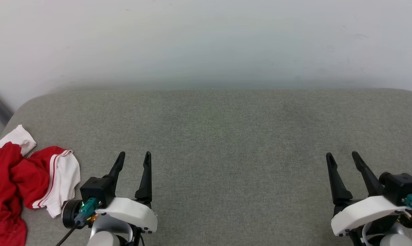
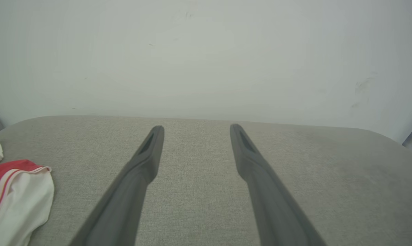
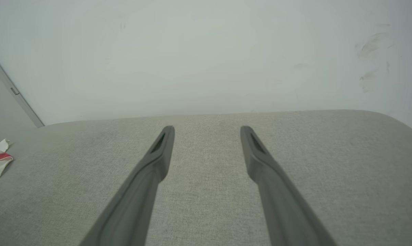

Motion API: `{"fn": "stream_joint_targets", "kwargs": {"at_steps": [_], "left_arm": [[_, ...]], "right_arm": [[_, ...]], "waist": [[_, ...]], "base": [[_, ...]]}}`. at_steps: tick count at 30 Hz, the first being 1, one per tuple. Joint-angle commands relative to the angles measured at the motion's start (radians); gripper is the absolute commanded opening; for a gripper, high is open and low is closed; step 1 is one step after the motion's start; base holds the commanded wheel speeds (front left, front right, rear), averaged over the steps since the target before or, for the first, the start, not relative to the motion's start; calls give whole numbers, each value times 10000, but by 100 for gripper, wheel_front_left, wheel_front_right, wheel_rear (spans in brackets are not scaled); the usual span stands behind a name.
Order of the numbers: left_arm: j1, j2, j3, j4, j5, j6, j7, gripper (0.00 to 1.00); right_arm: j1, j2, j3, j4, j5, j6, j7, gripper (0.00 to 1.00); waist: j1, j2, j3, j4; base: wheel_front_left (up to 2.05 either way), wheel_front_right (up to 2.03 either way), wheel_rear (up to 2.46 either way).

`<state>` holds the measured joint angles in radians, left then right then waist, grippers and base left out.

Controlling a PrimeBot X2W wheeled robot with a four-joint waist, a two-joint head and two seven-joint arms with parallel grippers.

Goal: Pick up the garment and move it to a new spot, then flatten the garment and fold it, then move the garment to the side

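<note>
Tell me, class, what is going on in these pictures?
A two-armed robot faces a grey padded surface set against a pale wall. A red garment with white sleeve ends lies crumpled at the surface's left edge. The left gripper is open and empty just to the right of the garment, not touching it. The right gripper is open and empty far over on the other side. No part of the garment is held or folded yet.

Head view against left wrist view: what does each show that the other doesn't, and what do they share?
Head view, not left wrist view: the right gripper, open, and the bulk of the garment's crumpled red body. Left wrist view, not head view: a close-up look along the left gripper's fingers. Shared: the open left gripper, the garment's white striped sleeve end, the grey cushion, the pale wall.
</note>
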<state>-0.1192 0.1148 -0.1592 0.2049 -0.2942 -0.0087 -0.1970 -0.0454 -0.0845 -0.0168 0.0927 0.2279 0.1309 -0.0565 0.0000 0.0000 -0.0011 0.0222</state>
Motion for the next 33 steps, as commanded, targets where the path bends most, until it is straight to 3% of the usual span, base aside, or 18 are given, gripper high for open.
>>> {"fn": "stream_joint_targets", "kwargs": {"at_steps": [1,18,33], "left_arm": [[-99,33,-38,-5,224,38,-96,100],[-102,-258,265,437,1239,-109,-507,100],[-90,-443,528,756,1743,-254,-687,100]], "right_arm": [[36,49,-28,-102,-240,-2,-55,100],[104,307,-200,-201,-1735,-3,-444,100],[69,351,-211,-64,-2105,-3,-701,100]], "waist": [[0,0,1,3],[0,0,-3,-49],[0,0,-11,-115]], "base": [[0,0,0],[0,0,0],[0,0,0]]}}
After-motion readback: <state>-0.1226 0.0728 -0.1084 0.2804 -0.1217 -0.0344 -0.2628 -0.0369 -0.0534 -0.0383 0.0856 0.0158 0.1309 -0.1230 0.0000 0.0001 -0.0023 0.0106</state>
